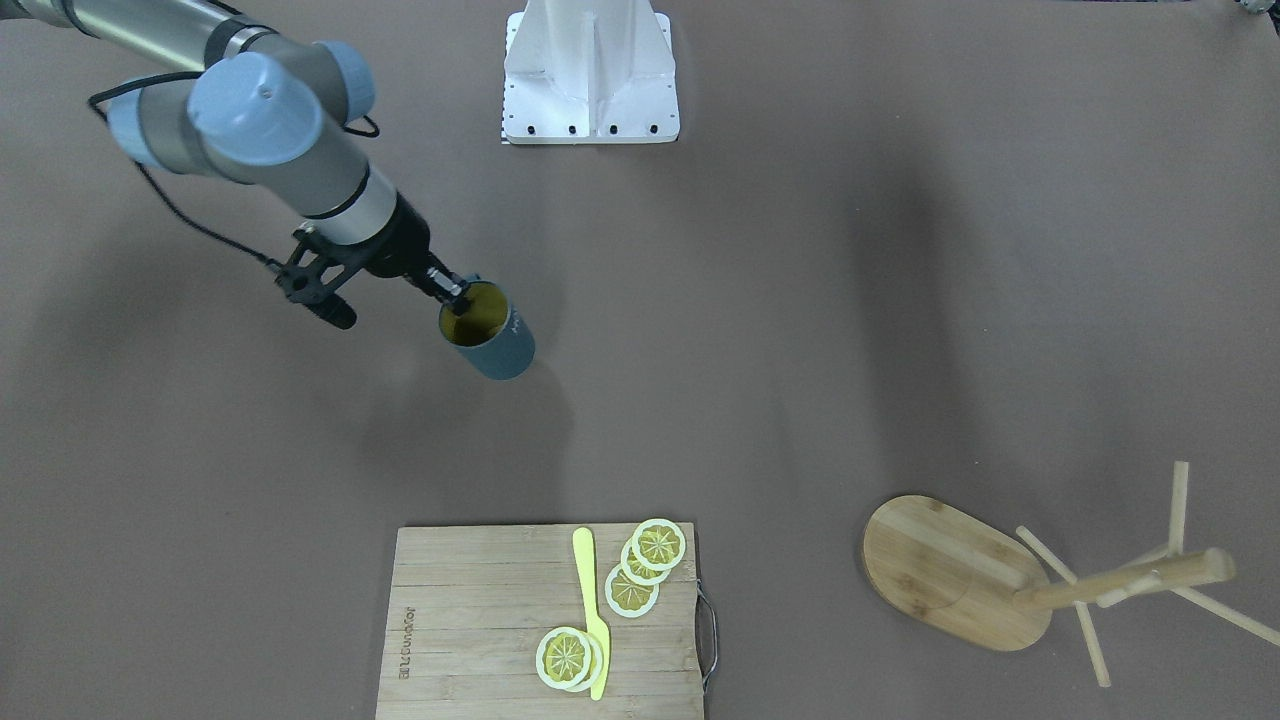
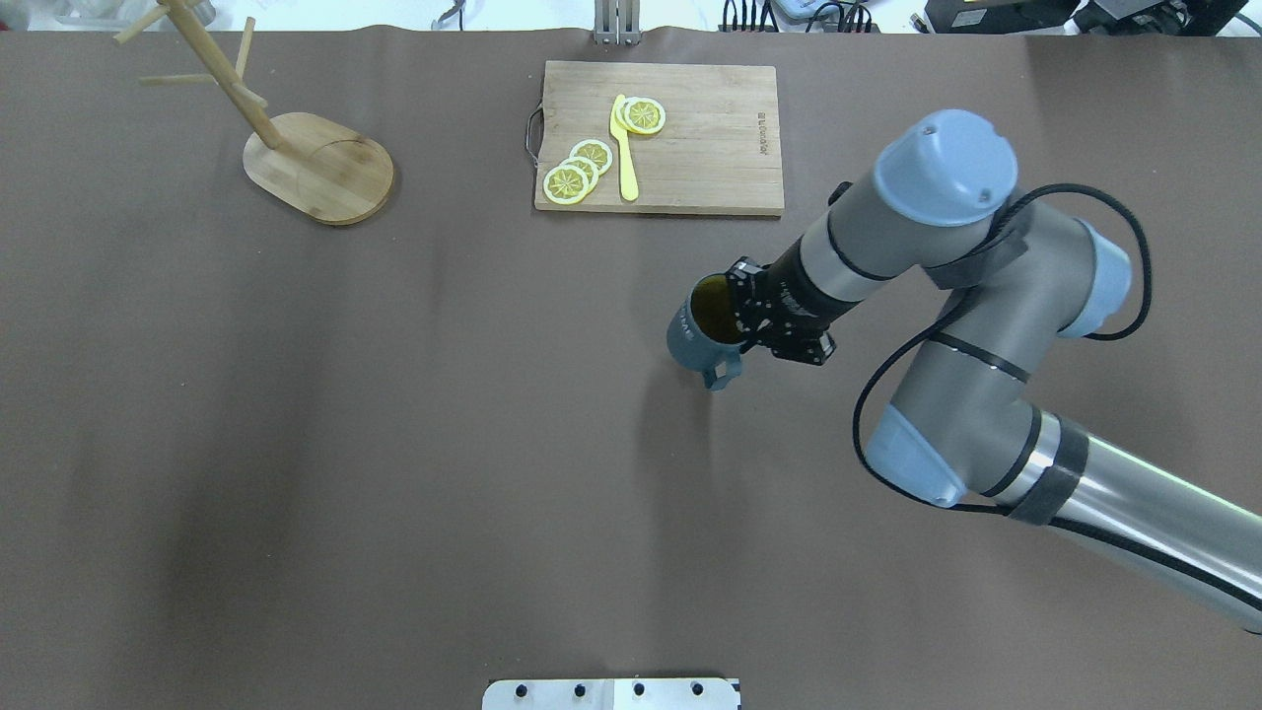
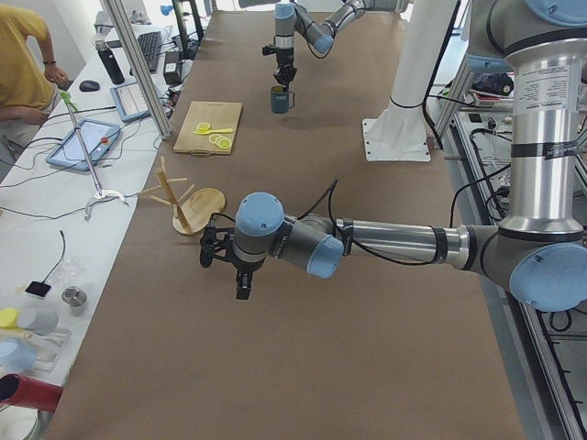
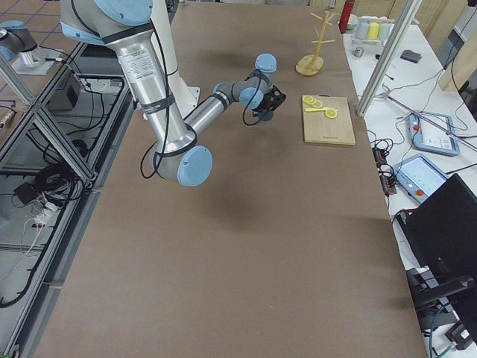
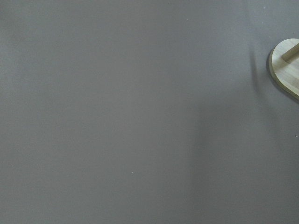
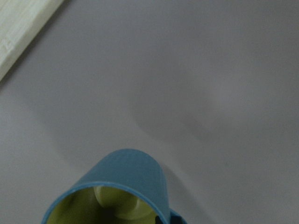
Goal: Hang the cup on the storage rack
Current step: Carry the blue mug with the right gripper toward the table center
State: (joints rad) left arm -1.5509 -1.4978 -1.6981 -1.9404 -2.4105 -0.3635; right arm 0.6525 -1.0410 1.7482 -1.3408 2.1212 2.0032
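The right gripper (image 1: pixel 455 293) is clamped on the rim of the cup (image 1: pixel 495 345). It holds the cup tilted and, judging by the offset shadow, clear of the desk (image 1: pixel 800 350). The rack (image 2: pixel 320 170) stands upright near the far left corner, well apart, pegs bare. Pickup is done; transfer and hanging are not. Whether the left gripper (image 3: pixel 240 280) is closed cannot be told.
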